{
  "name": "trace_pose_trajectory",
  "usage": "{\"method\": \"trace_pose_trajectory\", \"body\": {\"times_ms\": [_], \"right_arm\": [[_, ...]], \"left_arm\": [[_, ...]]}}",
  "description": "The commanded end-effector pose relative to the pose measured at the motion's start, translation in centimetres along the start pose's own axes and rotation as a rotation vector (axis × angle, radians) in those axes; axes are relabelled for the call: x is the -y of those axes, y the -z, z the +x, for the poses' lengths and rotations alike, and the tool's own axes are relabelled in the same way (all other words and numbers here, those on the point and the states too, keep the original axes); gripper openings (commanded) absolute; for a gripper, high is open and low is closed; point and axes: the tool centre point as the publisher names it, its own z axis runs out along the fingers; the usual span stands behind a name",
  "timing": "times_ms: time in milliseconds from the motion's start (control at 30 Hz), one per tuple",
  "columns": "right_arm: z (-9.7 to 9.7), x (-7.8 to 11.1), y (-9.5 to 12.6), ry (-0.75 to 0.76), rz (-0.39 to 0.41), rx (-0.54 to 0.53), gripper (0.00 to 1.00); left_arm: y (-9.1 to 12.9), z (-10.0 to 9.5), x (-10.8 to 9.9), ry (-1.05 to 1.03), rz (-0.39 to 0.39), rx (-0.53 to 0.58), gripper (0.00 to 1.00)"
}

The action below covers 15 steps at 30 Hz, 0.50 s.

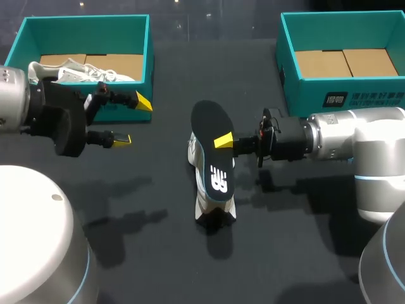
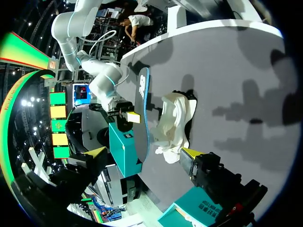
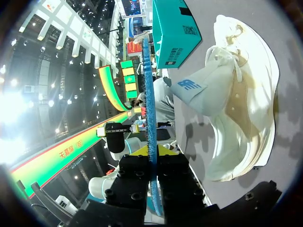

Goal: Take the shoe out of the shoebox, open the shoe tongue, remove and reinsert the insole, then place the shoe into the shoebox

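Standing near the halfway mark, by judgement.

Done: shoe (image 1: 214,206) out of its box and lying on the table (image 1: 304,253); tongue (image 3: 194,87) folded up and away from the opening, as the right wrist view shows; insole (image 1: 212,149) fully out of the shoe.

Left to do: insole back into the shoe; shoe back into a shoebox.

Right gripper (image 1: 223,142): closed narrowly on the insole, one yellow tip lying on its dark upper face, the other hidden behind it. The right wrist view shows the insole edge-on, running straight out between the two fingers. The arm comes in level, from the right side, with its wrist turned so that the fingers point towards the middle of the table.

Insole: held clear of the table, about level, with its printed heel end and its toe end at much the same height. It stands just beside and partly over the shoe.

Shoe: white, directly below and ahead of the right gripper's fingers, and well apart from the left gripper.

Left gripper (image 1: 133,120): fingers spread wide, nothing between them, held off the table. The left shoebox (image 1: 82,25) is close behind it, with a second shoe (image 1: 95,73) inside.

Right shoebox (image 1: 342,25): behind the right arm, showing only its cardboard floor.
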Motion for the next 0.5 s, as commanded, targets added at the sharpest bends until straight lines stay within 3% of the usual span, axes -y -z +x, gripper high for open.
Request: {"method": "trace_pose_trajectory", "body": {"times_ms": [33,100,500], "right_arm": [[0.0,0.1,-0.1,-0.001,-0.002,0.002,0.00],[0.0,0.1,-0.1,-0.001,-0.002,0.002,0.00],[0.0,0.1,-0.1,-0.001,-0.002,0.002,0.00]], "left_arm": [[-0.3,-2.1,-3.7,-0.037,0.105,-0.110,1.00],[-0.2,-3.0,-4.7,-0.096,0.097,-0.162,1.00],[-0.2,-3.0,-4.7,-0.096,0.097,-0.162,1.00]]}}
